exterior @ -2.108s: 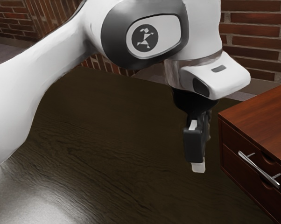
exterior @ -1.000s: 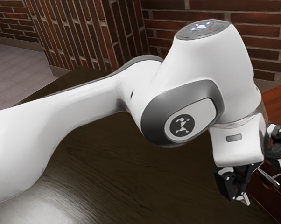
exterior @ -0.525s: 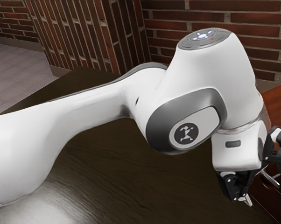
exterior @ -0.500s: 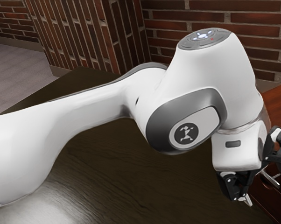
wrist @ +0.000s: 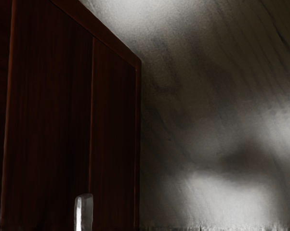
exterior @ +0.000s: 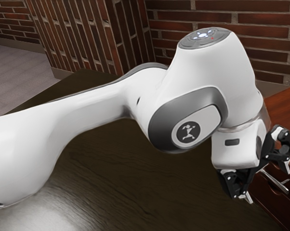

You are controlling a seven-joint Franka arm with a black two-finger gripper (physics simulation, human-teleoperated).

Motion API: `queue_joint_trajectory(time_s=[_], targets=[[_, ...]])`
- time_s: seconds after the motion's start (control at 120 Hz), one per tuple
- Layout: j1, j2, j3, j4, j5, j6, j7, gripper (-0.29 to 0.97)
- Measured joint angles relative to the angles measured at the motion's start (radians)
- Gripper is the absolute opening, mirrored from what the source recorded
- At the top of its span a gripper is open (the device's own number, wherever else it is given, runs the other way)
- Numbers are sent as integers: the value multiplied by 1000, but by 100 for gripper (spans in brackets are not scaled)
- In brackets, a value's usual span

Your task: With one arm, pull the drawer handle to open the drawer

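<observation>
The tool (exterior: 267,184) hangs open at the exterior view's right edge. Its two black fingers (exterior: 237,187) are spread wide, one low and near the bench (exterior: 135,187), the other higher, against the cabinet's (exterior: 285,103) front. The handle (exterior: 279,180) passes between them. It is a thin, silvery bar standing off the wood on short posts, and I cannot tell whether either fingertip touches it.

The handle sits on the drawer (exterior: 275,204), whose front is dark, reddish-brown wood like the rest of the cabinet. Only a corner of the front is visible past the hand, so I cannot tell whether the drawer is shut or pulled out.

In the wrist view the cabinet (wrist: 63,120) appears as dark red panels with thin edge lines, ending at a corner where the bench (wrist: 222,120) begins. A pale fingertip (wrist: 84,211) stands in front of the panels.

The bench is dark wood grain with a dull shine. The white arm (exterior: 87,130) crosses it from the exterior view's left, and its bulky last joints hide most of the cabinet's front. A brick wall (exterior: 207,14) runs behind.
</observation>
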Motion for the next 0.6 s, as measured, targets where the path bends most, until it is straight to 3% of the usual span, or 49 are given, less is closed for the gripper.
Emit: queue_joint_trajectory(time_s=[0.6], targets=[[5, -21, 28, -44, -1, 2, 31, 68]])
